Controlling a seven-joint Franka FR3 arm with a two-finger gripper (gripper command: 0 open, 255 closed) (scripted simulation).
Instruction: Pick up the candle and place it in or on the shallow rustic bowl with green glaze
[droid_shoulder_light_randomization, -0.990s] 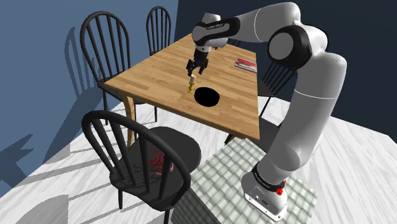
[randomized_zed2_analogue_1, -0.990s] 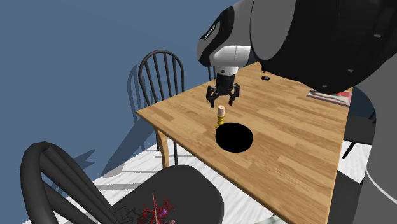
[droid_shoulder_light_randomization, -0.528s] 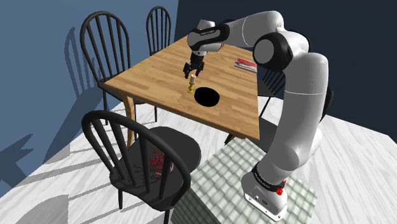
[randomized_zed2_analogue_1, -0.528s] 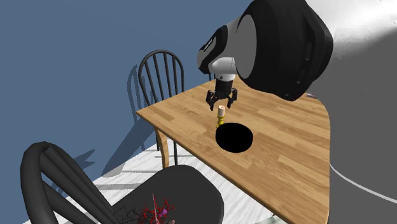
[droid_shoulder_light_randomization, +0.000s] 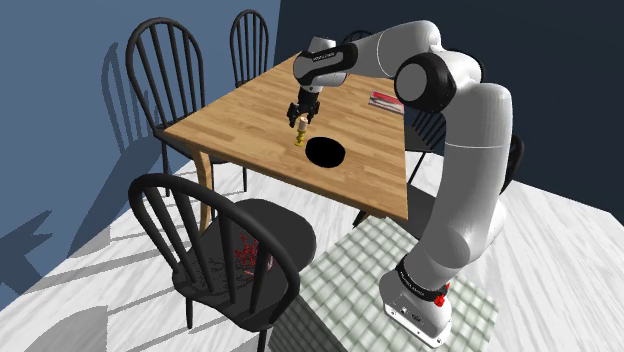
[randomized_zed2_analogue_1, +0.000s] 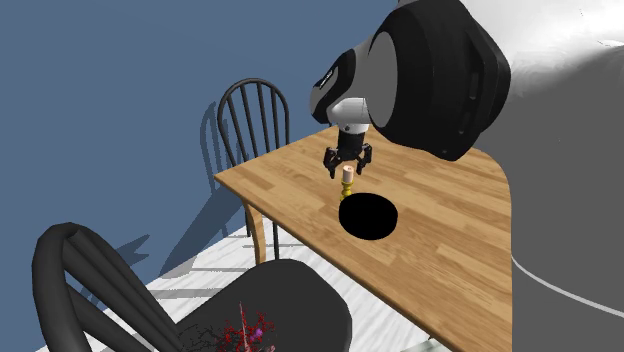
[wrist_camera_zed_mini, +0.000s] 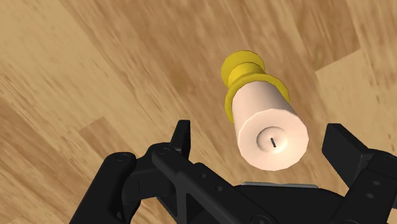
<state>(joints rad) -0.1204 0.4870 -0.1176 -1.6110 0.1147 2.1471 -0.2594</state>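
The candle (wrist_camera_zed_mini: 267, 124), a pale stub in a yellow holder, stands upright on the table (droid_shoulder_light_randomization: 230, 125), just beside the flat black bowl (droid_shoulder_light_randomization: 325, 152). It looks light, stiff and probably slick, so I'd pinch its waxy sides. The end effector (randomized_zed2_analogue_1: 348, 162) hovers over it, fingers apart, touching nothing.

The table (droid_shoulder_light_randomization: 240, 125) before me is warm wood, ringed by black spindle-back chairs (droid_shoulder_light_randomization: 285, 225); blue wall (droid_shoulder_light_randomization: 60, 60), pale floor (droid_shoulder_light_randomization: 100, 300), grey checked rug (droid_shoulder_light_randomization: 350, 280).

Pale candle (wrist_camera_zed_mini: 268, 129) on a yellow base stands upright toward the table's (droid_shoulder_light_randomization: 238, 122) near edge, just beside the flat black bowl (droid_shoulder_light_randomization: 325, 152).
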